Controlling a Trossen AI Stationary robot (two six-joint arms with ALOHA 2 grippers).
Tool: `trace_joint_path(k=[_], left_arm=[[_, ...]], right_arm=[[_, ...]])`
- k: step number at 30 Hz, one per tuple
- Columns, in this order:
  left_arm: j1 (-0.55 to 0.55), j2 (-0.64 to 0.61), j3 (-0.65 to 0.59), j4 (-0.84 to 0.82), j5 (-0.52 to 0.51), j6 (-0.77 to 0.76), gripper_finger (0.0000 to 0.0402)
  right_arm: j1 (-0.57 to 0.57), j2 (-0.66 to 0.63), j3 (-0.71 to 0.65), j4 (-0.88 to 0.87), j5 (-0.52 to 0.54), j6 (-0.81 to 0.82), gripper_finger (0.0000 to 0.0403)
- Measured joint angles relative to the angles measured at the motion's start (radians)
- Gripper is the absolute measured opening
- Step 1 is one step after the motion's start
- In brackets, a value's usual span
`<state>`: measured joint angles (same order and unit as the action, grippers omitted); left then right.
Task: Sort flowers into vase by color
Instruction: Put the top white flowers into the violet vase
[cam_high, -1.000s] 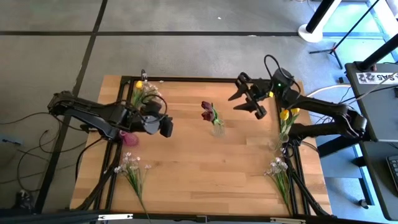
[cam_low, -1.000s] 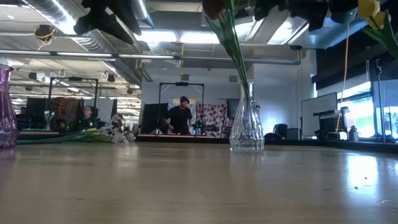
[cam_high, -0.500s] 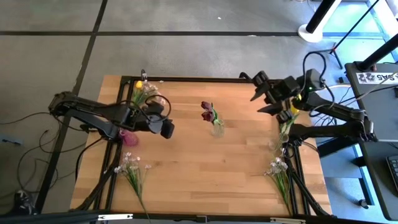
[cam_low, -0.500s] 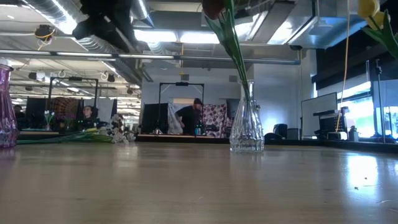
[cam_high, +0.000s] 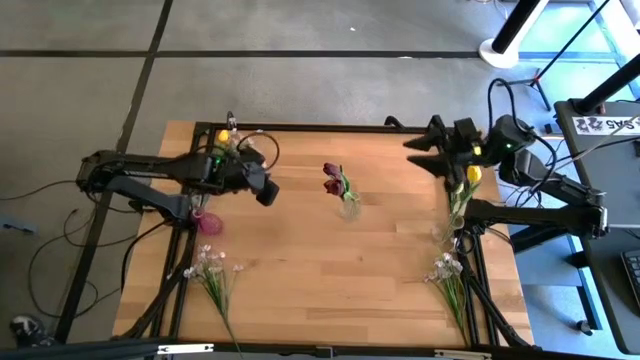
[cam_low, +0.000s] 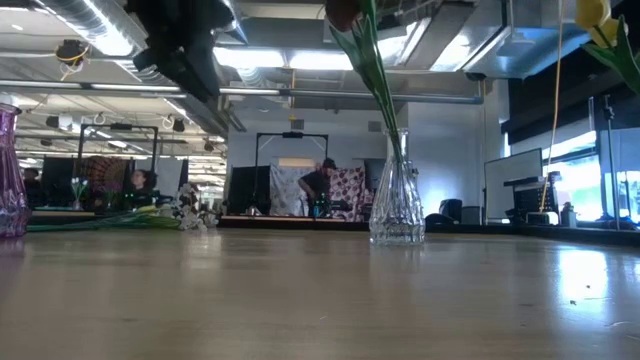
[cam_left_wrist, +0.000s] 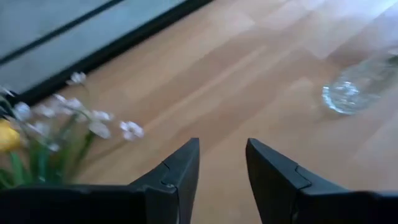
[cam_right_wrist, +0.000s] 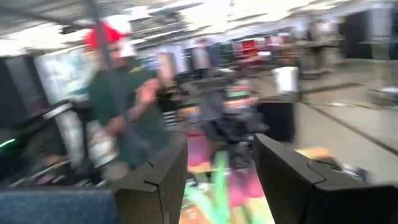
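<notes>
Looking down from the high view, the left gripper hangs empty and released beside the loose flowers at the table's far left corner; maroon tulips stand in the clear vase. Right wrist view: right gripper spread, holding nothing.

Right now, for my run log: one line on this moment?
left end effector: open, empty, above table | right end effector: open, empty | maroon tulips: in clear vase
</notes>
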<state>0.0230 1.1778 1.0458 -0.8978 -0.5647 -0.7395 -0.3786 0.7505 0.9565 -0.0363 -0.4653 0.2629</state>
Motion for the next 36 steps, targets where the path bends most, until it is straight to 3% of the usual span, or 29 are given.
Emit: trace_joint_path(k=[8, 12, 16, 20, 36], left_arm=[[0.143, -0.001, -0.043, 0.048, -0.027, 0.063, 0.0128], [0.154, 0.0, -0.061, 0.039, -0.026, 0.048, 0.0128], [0.128, -0.001, -0.08, 0.045, -0.071, 0.135, 0.0128], [0.102, -0.001, -0.136, 0.08, -0.107, 0.17, 0.0128], [0.085, -0.119, -0.321, 0.202, 0.028, 0.201, 0.0128]], right_arm=[[-0.001, 0.034, 0.0, -0.104, 0.438, 0.012, 0.0182], [-0.001, 0.039, -0.002, -0.141, 0.598, 0.214, 0.0182], [0.006, 0.053, -0.001, -0.133, 0.632, 0.403, 0.0182], [0.09, 0.118, -0.001, -0.043, 0.712, 0.505, 0.0182], [0.278, 0.356, 0.163, 0.001, 0.841, 0.399, 0.0182]])
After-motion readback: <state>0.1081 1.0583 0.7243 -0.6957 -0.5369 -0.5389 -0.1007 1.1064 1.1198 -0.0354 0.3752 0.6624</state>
